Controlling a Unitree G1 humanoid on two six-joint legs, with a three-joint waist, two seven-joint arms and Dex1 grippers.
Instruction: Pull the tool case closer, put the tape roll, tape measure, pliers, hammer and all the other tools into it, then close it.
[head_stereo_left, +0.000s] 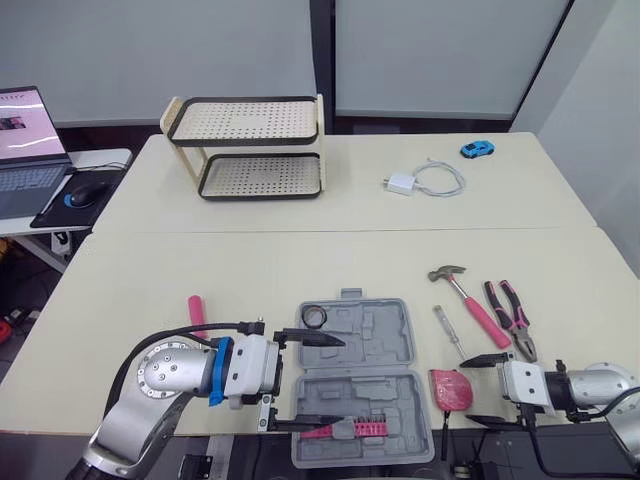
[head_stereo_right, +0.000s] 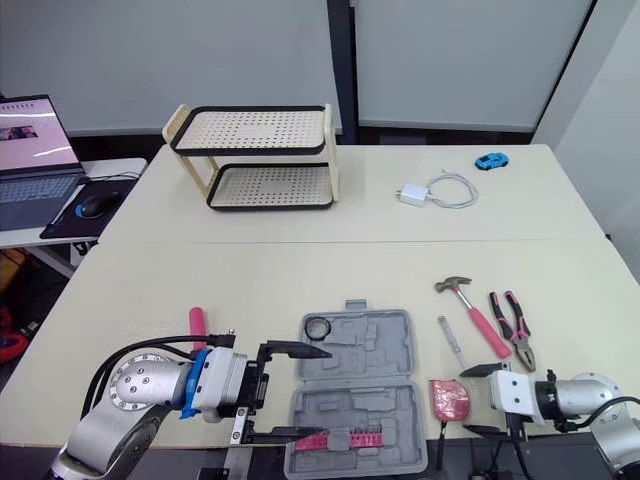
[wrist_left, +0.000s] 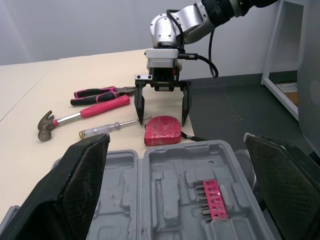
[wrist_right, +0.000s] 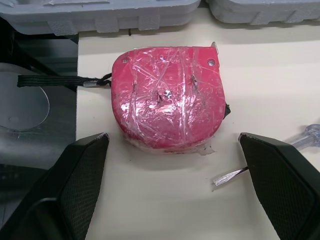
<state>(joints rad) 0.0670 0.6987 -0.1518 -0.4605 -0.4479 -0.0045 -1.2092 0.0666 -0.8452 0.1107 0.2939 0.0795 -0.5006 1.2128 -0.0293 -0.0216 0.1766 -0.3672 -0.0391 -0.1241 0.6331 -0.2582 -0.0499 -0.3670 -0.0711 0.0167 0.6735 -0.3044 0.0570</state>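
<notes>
Tool case (head_stereo_left: 385, 338) lies open right at the left gripper's (head_stereo_left: 340, 385) wide-spread fingers; tape measure (head_stereo_left: 451, 388) sits just ahead of the right gripper's (head_stereo_left: 468, 390) wide fingers.

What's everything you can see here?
tool case: 1, grey, open, near edge
tape roll: 1, black, in the case
bit strip: 1, pink, in the case
tape measure: 1, red, right of case
screwdriver: 1, clear-handled, beyond tape measure
hammer: 1, pink-handled, right of screwdriver
pliers: 1, pink-black, right of hammer
pink-handled tool: 1, left of case
rack: 1, beige-black, far table
charger: 1, white, far table
toy car: 1, blue, far table
laptop: 1, dark, side desk
mouse: 1, dark, beside laptop
left gripper: 1, black, open, at the case
right gripper: 1, black, open, at tape measure
</notes>
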